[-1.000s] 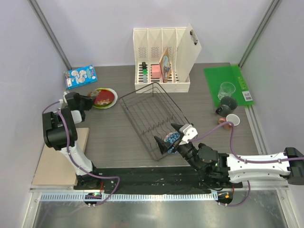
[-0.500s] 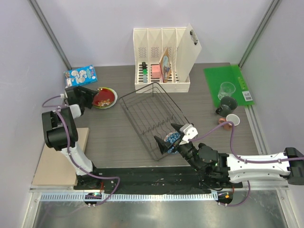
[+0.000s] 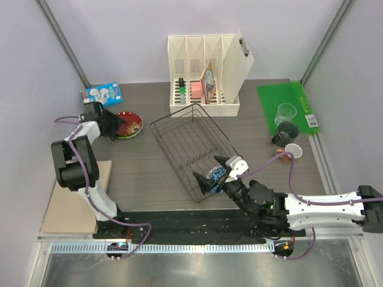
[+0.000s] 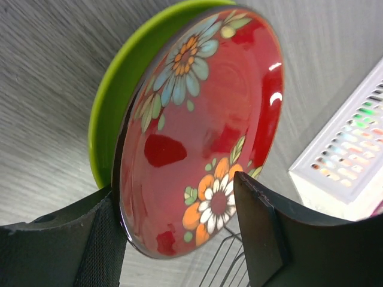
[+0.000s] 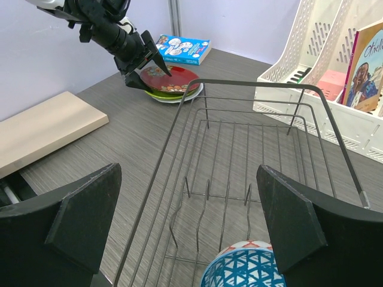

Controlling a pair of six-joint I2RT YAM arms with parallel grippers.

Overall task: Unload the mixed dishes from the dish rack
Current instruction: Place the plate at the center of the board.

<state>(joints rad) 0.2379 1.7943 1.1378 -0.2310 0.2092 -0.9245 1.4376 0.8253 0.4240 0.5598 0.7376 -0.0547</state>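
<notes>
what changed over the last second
The left hand shifted slightly and opened partway, with the red floral plate still tilted over the lime-green plate. It no longer grips the red plate. The right hand, open around the blue patterned bowl in the dish rack, stayed put.

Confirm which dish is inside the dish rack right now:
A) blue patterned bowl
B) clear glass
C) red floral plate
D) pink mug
A: the blue patterned bowl sits at the near end of the dish rack, between the open fingers of the right gripper, and nothing else is in the rack.
</notes>
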